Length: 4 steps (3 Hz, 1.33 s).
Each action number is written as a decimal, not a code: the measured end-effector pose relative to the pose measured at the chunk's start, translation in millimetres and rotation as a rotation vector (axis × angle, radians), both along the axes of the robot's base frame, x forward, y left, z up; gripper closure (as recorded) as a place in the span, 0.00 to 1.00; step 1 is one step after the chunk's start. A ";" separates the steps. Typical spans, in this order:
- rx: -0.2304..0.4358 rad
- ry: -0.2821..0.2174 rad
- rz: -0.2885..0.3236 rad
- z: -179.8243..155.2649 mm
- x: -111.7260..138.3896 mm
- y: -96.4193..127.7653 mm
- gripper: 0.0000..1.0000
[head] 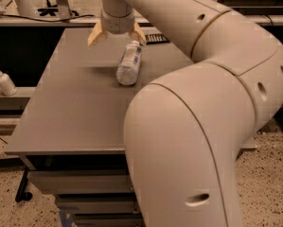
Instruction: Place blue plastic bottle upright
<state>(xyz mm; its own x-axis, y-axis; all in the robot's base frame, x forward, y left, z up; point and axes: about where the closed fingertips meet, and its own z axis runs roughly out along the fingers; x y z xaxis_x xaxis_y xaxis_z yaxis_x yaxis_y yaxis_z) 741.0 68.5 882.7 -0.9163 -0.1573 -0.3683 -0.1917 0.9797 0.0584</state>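
- While the bottle (129, 63) lies on its side on the table (60, 112), no part of the task is done; it has yet to be gripped, tipped up and set on its base.
- Its capped end points toward the gripper (116, 39) and sits almost under one of the two tan fingers (96, 34), while its base points away from the gripper, toward the camera.
- The gripper hovers just above and slightly beyond the cap end with its fingers spread wide. It holds nothing and looks clear of the bottle.
- Bare tabletop stretches out on the gripper's open side and on toward the near edge, which I judge is plenty of room to stand the bottle up.
- The far edge of the table runs close behind the gripper. A dark flat object (156, 38) lies there, partly hidden, so there is less room in that direction.
- The robot's own arm (202, 126) covers the table on the other side of the bottle, and the edge there cannot be seen.
- A white pump bottle (3, 79) stands on a lower ledge well off to the side, apart from the table.
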 end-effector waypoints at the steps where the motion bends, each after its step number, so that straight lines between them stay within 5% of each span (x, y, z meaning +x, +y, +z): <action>1: -0.049 0.029 -0.018 -16.9 2.2 0.6 0.00; 3: -0.053 0.078 -0.056 -41.0 -1.5 -9.6 0.00; 4: -0.042 0.093 -0.070 -48.0 -3.8 -17.8 0.18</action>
